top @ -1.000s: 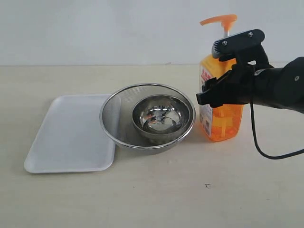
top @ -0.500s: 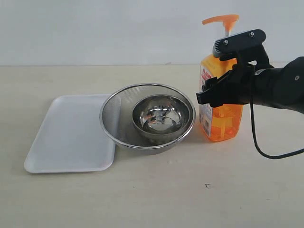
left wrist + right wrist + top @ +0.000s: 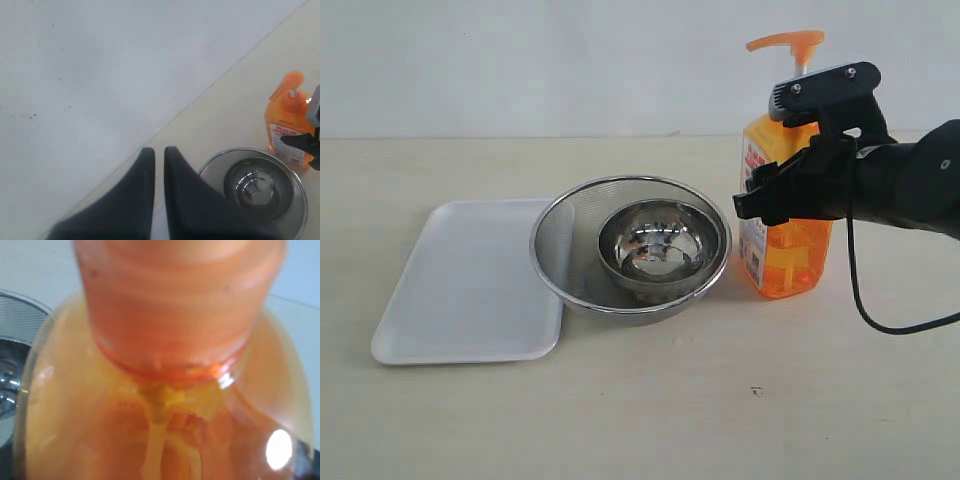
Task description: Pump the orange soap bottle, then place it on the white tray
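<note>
The orange soap bottle stands upright on the table at the right, its orange pump head raised on its stem. My right gripper is shut around the bottle's middle, one black finger across its front. In the right wrist view the bottle's neck and shoulders fill the picture and the fingers are hidden. The white tray lies flat at the left with nothing on it. My left gripper hangs high above the table with its fingers nearly touching and nothing between them; from there the bottle shows far off.
A round steel mesh bowl with a smaller shiny steel bowl inside sits between tray and bottle, overlapping the tray's right edge. The same mesh bowl shows in the left wrist view. A black cable loops down from the right arm.
</note>
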